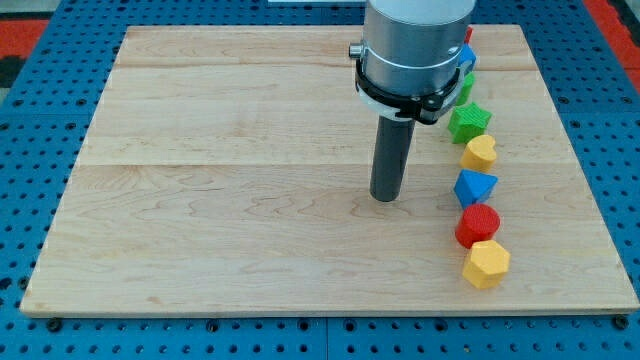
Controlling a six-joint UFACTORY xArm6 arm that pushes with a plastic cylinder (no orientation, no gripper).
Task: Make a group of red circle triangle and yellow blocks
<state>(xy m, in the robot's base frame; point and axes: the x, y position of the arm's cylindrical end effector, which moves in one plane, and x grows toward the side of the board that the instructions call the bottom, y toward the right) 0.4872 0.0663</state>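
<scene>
My tip (385, 197) rests on the wooden board (230, 200), left of a column of blocks along the view's right side. From top to bottom the column shows a red block (468, 35) and a blue block (468, 58), both mostly hidden by the arm, a green block (465, 88), also partly hidden, a green star (469, 122), a yellow heart (479, 152), a blue block (475, 187), a red circle (477, 225) and a yellow hexagon (486, 264). The red circle touches the yellow hexagon. My tip is about 70 px left of the lower blue block and touches no block.
The arm's grey body (415, 45) covers the board's top middle and hides parts of the top blocks. A blue perforated table (40, 120) surrounds the board.
</scene>
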